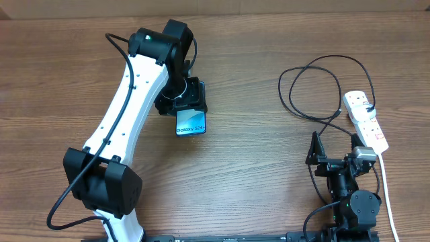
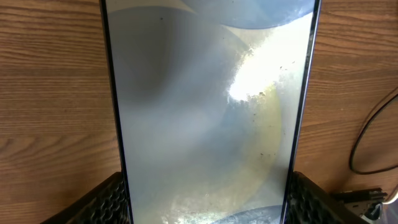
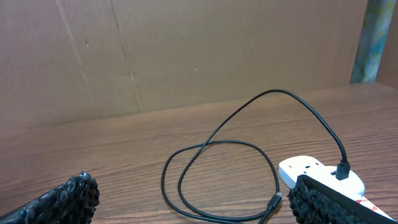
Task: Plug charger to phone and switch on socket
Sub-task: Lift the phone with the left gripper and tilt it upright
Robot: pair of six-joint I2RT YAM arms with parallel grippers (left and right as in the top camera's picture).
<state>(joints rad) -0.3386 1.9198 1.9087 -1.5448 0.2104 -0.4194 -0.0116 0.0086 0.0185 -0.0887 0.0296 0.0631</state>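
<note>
- the left gripper (image 2: 206,186) is clamped on the phone (image 1: 191,125), one ribbed finger (image 2: 111,200) against each long edge. gripping the sides leaves the screen facing up and, as i judge it, a short end free to take a plug.
- the phone's lettered end sticks out past the fingertips. it hangs well above the table. which end has the port cannot be told.
- the charger (image 3: 273,92) is well apart from that hand, off to its right. it lies in loose loops ahead of the right gripper (image 3: 191,186), with one end standing in the socket (image 3: 314,169). the slack probably lets the free end be carried across to the phone.
- its small plug tip (image 3: 274,200) lies on the wood just inside the right gripper's right-hand finger, untouched.
- the right gripper's fingers are spread wide with nothing between them. it sits well above the table and points at the loops, well placed, i'd say, to go for the tip.
- the socket lies just ahead of that hand, beside its right-hand finger, and its thick white cord (image 1: 390,188) runs back along the arm's right side. red switch marks show, but whether they are on cannot be told.
- the table (image 1: 269,195) is matte brown wood grain, flat enough for a cable to slide on.
- behind it stands a plain brown creased board (image 3: 186,56), with a blue-green strip (image 3: 375,37) at the far right.
</note>
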